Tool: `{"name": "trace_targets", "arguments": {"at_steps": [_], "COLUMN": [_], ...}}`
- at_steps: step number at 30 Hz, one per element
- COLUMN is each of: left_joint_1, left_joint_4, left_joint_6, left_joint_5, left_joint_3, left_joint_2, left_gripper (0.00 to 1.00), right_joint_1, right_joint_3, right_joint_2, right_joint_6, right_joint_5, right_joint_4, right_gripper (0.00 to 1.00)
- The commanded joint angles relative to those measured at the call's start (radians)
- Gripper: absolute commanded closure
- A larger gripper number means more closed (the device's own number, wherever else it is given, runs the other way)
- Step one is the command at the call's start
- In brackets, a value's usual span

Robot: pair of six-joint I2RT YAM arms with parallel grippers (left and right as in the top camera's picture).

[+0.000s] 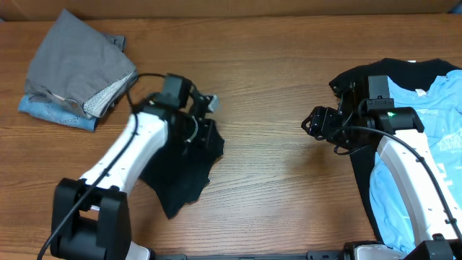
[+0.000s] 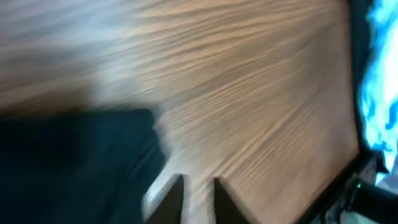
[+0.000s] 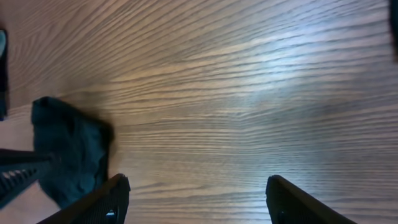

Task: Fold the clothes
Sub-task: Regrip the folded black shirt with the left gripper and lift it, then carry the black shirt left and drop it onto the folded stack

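Spot dark garment (image 1: 184, 162) crumpled left of centre on the desk (image 1: 289, 58), stretched near to far. Note left gripper (image 1: 208, 102) just past its far end, narrowly apart, seemingly empty, clearly the nearer. Note right gripper (image 3: 197, 183) spread wide, empty, well off right.

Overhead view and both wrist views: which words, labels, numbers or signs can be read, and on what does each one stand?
No text can be read in any view.
The light blue shirt bears a white print: too small and blurred to read.
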Motion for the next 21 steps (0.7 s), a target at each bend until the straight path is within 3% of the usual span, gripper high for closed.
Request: {"name": "trace_targets", "arguments": {"at_steps": [1,4,8,16,21], "left_joint_1": [0.089,0.168,0.261,0.342,0.333], "left_joint_4": [-0.152,-0.223,-0.201,-0.108,-0.139], "left_joint_6": [-0.005,0.021,0.141,0.248,0.359], "left_joint_5": [-0.281,-0.397,-0.335,-0.224,-0.087], "left_joint_3": [0.144,0.163,0.1,0.023,0.023], "left_joint_2": [-0.005,-0.005,0.011,0.174,0.284], "left_gripper": [0.59,0.33,0.12,0.02,0.16], "right_joint_1": [0.003,0.003,0.003,0.003,0.003], "right_joint_3": [0.017,0.017,0.017,0.017,0.017], "right_joint_2": [-0.015,-0.015,-0.015,-0.015,-0.015], "right_joint_6": [-0.029,-0.029,-0.029,-0.029,-0.029], "right_joint_5": [-0.033,-0.033,-0.033,-0.034,-0.033], "right_joint_4": [0.002,0.008,0.02,0.027,0.022], "right_gripper": [0.26,0.26,0.25,0.25,0.25]}}
